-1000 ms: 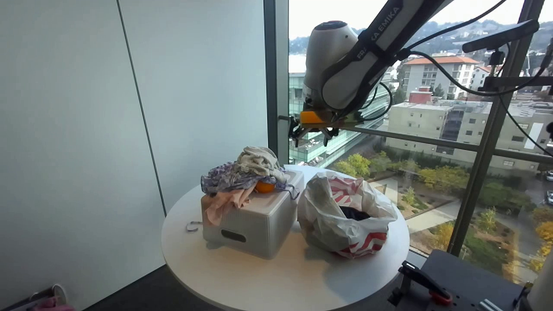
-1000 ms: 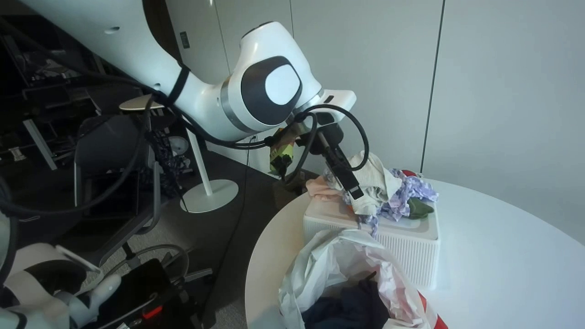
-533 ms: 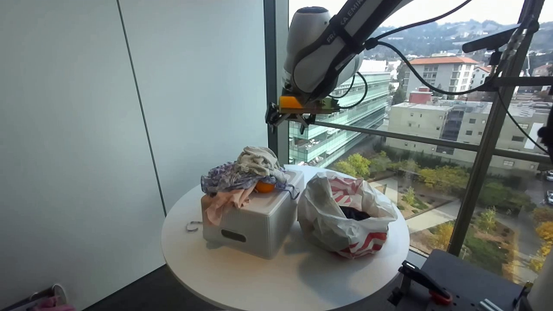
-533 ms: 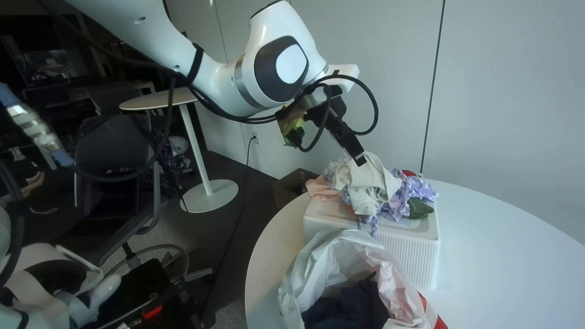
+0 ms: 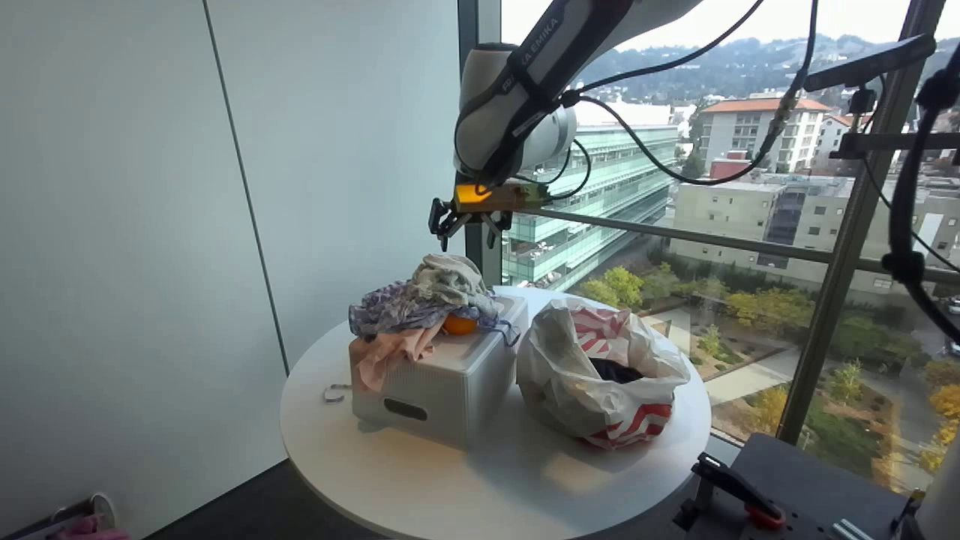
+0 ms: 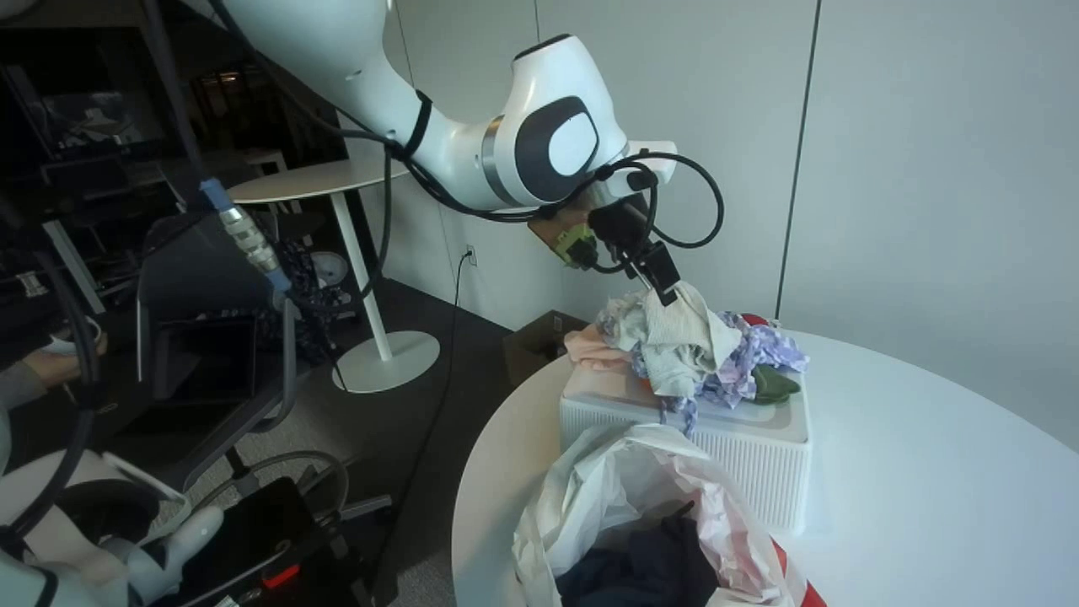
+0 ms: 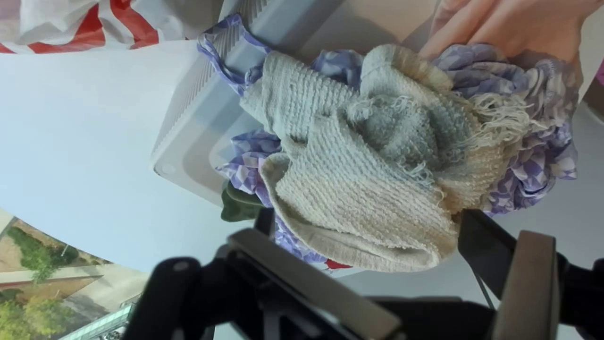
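Note:
My gripper [image 5: 468, 244] is open and empty above a heap of cloths on an upturned white box [image 5: 442, 397]. Its jaws stand wide apart in the wrist view [image 7: 368, 224]. Nearest below is a cream ribbed cloth [image 7: 358, 189], on top of the heap in both exterior views [image 5: 450, 277] [image 6: 687, 337]. I cannot tell whether a fingertip touches it. Under it lie a purple patterned cloth [image 6: 763, 350] and a peach cloth [image 5: 397, 352] hanging over the box edge. An orange round thing [image 5: 460, 325] and a dark green thing [image 6: 774, 385] are partly covered.
A white and red plastic bag [image 5: 562, 375] stands open beside the box, with dark cloth [image 6: 645, 565] inside. Both stand on a round white table [image 5: 420, 487]. A small grey loop [image 5: 334, 393] lies by the box. A wall and a window stand behind the table.
The arm has swung from near the bag side to over the cloth heap, first rising, then dropping slightly. The gripper stays open. The cloths, box and bag have not moved.

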You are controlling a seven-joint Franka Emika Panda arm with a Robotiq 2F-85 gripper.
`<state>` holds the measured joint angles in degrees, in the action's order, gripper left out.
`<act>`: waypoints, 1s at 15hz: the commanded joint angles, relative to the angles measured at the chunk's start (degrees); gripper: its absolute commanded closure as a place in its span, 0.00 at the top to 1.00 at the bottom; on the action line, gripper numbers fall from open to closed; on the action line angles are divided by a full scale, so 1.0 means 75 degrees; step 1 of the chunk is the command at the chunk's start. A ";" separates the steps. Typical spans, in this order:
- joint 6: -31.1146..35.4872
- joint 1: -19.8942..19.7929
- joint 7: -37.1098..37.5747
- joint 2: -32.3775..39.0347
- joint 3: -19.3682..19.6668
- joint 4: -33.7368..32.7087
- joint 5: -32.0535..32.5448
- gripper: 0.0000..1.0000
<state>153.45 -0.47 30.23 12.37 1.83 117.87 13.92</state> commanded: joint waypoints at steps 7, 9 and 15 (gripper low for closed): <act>-0.0788 0.0394 -0.0930 0.1685 0.0323 -0.1800 -0.0368 1.00; -0.0843 0.0415 -0.1040 0.1840 0.0355 -0.1944 -0.0406 1.00; -0.0959 0.0360 -0.1445 0.2079 0.0361 -0.2155 -0.0565 0.58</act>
<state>147.75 1.60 22.17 26.81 3.79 104.08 11.67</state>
